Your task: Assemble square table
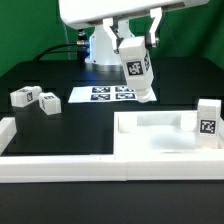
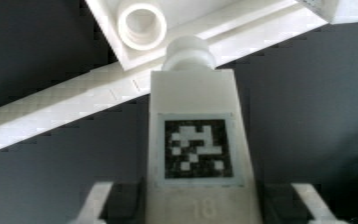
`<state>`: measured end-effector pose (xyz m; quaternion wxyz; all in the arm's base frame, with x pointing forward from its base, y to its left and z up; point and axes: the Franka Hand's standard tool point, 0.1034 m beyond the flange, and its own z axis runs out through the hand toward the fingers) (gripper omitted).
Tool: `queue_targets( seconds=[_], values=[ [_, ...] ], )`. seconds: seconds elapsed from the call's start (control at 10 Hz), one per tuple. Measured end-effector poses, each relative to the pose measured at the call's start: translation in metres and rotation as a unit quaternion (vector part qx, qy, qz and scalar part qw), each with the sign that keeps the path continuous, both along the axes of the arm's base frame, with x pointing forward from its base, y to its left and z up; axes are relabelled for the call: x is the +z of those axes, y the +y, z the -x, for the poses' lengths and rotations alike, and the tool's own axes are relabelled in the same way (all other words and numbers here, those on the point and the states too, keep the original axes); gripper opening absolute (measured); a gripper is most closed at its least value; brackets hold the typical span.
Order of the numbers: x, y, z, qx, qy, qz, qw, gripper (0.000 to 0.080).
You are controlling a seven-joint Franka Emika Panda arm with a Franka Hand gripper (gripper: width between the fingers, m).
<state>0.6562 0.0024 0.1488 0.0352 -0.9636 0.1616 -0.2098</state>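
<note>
Pinching the held leg (image 1: 139,72) by its two sides, the claw (image 1: 136,50) hangs upper ctr in the exterior view, tag facing the camera. Leg's tilted, w/ its lower end swung toward the exterior view's right, above the right edge of the marker board (image 1: 105,94). The square panel (image 1: 160,138) lies lower right in the frame, below and right of the claw and apart from the held leg. An upright leg (image 1: 207,118) stands at the panel's right side. Mid left on the black table (image 1: 45,65) sit a loose leg (image 1: 22,97) and a second loose leg (image 1: 47,102), well apart from the claw. Border wall (image 1: 60,165) runs along the bottom. Wrist view: fingers (image 2: 108,200) flank the held leg (image 2: 197,120), its round tip pointing at the panel's corner socket (image 2: 144,20). Tip touching the panel or not, can't tell.
</note>
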Motion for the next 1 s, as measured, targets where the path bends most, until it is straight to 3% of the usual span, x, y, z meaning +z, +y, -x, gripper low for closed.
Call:
queue_targets(
  seconds=[0.1,0.3,0.7,1.0],
  values=[
    [-0.01,0.0,-0.004,0.013,-0.024,0.019,0.999,0.029],
    [-0.015,0.013,-0.007,0.025,-0.039,0.031,0.998,0.029],
    [-0.017,0.01,-0.006,0.024,-0.038,0.032,0.998,0.029],
    [-0.026,-0.003,-0.005,0.028,-0.073,0.058,0.995,0.029]
  ],
)
